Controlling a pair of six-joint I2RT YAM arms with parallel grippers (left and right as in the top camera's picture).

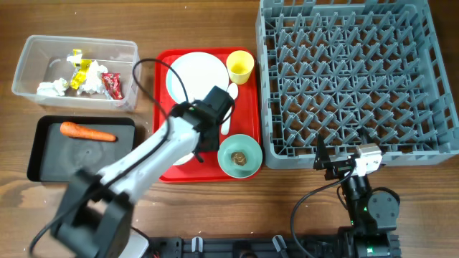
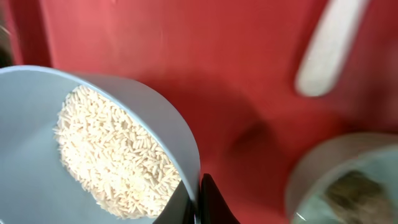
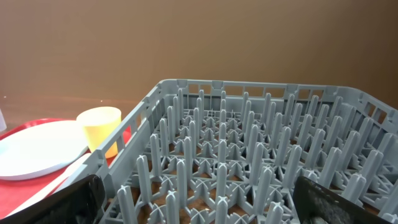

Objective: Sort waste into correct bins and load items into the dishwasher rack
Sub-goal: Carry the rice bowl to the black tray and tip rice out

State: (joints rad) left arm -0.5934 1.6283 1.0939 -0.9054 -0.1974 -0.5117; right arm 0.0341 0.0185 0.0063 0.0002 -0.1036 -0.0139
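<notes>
On the red tray [image 2: 186, 50], near its front edge, the left jaws are closed on the rim of the pale-blue bowl [image 2: 155, 118], one finger inside the wall and one outside. From overhead the left arm [image 1: 154, 147] hides most of that bowl. The right jaws stand wide open and empty, just off the near edge of the rack [image 1: 430, 143].

We judge the step in hand to be carrying the bowl to the black tray [image 1: 43, 161], where the carrot [image 1: 87, 132] already lies, and tipping out the rice [image 2: 118, 155]. The grip is a pinch on one thin edge, so we would lift straight up and keep the bowl level until it clears the red tray's lip. The mint bowl [image 2: 348, 162] sits near on one side and the spoon [image 2: 329, 46] lies beyond, so we would swing away from both. The rice is heaped toward the gripped side. Pouring over the far rim will therefore need a slow, steep tilt, made only once the bowl is well over the black tray. A quick turn could scatter grains on the table.

The bowl is round, so it has no long axis; its mouth faces up. We cannot tell whether it sits quite level. The carrot's long axis runs left to right across its tray, thick end left, tip pointing right.
</notes>
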